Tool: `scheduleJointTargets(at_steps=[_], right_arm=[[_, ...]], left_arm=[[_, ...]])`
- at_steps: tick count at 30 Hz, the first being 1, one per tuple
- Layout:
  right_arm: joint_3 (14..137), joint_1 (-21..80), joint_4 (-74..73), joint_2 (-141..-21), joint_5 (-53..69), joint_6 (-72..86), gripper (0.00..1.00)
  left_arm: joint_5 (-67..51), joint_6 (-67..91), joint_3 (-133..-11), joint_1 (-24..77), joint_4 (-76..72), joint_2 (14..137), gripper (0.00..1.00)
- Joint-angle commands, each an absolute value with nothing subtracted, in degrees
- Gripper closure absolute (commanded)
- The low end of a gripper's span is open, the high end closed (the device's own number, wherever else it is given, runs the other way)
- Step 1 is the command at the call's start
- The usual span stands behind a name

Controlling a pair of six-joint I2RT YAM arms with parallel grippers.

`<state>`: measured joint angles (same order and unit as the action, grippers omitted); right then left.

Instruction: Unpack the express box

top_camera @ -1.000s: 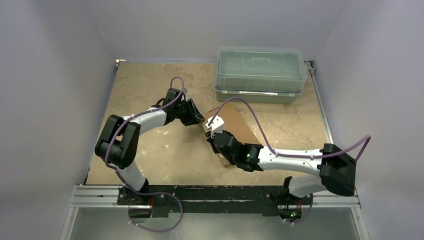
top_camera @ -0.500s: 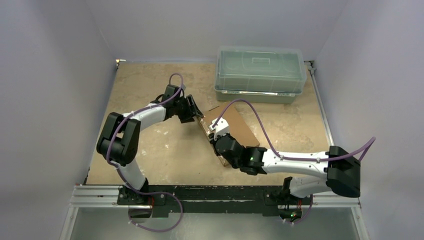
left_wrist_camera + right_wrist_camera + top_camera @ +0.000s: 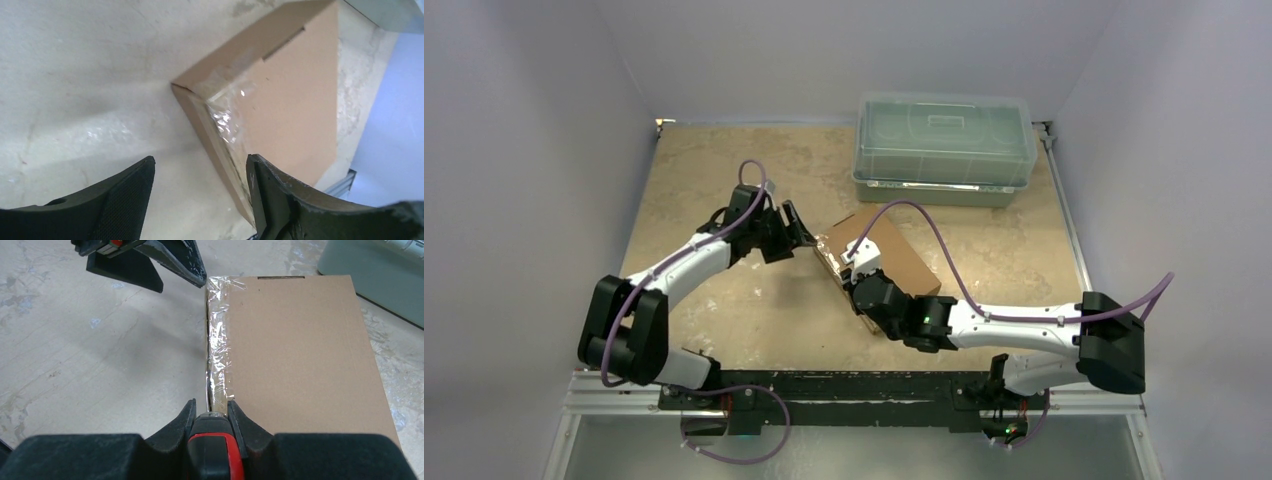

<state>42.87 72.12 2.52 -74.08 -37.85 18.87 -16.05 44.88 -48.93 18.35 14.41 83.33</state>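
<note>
The express box (image 3: 889,255) is a flat brown cardboard mailer lying on the table, with clear tape (image 3: 218,340) along its left edge. My left gripper (image 3: 804,238) stands open just left of the box's far corner. In the left wrist view the left gripper (image 3: 200,167) has nothing between its fingers, and one finger (image 3: 270,195) is close to the box (image 3: 290,100) edge. My right gripper (image 3: 211,407) is shut on a black-and-red cutter (image 3: 215,450). The cutter's tip meets the taped seam about midway along the box's left edge.
A large translucent grey-green lidded plastic bin (image 3: 944,145) stands behind the box at the back right, and its corner shows in the right wrist view (image 3: 380,275). Bare tan tabletop (image 3: 724,300) lies left of the box. Grey walls enclose the table.
My left gripper has opened, let go of the box's corner and drawn back to the left. The box has settled flat. My right gripper stays shut on the cutter at the seam.
</note>
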Motion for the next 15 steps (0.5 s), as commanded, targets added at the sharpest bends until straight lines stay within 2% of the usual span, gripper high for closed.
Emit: scheduleJointTargets(at_steps=[1, 6, 15], right_arm=[[45.4, 72.7, 1.2, -73.8, -38.9, 19.0, 1.00], [46.7, 73.1, 0.6, -74.3, -39.5, 18.6, 1.00], [48.1, 74.9, -3.1, -73.2, -40.9, 18.5, 1.00]], left_arm=[[-18.7, 50.4, -46.3, 21.6, 9.2, 78.7, 0.32], [-17.2, 51.9, -46.8, 26.6, 4.9, 82.9, 0.32], [-7.1, 47.7, -48.8, 26.7, 7.4, 91.0, 0.36]])
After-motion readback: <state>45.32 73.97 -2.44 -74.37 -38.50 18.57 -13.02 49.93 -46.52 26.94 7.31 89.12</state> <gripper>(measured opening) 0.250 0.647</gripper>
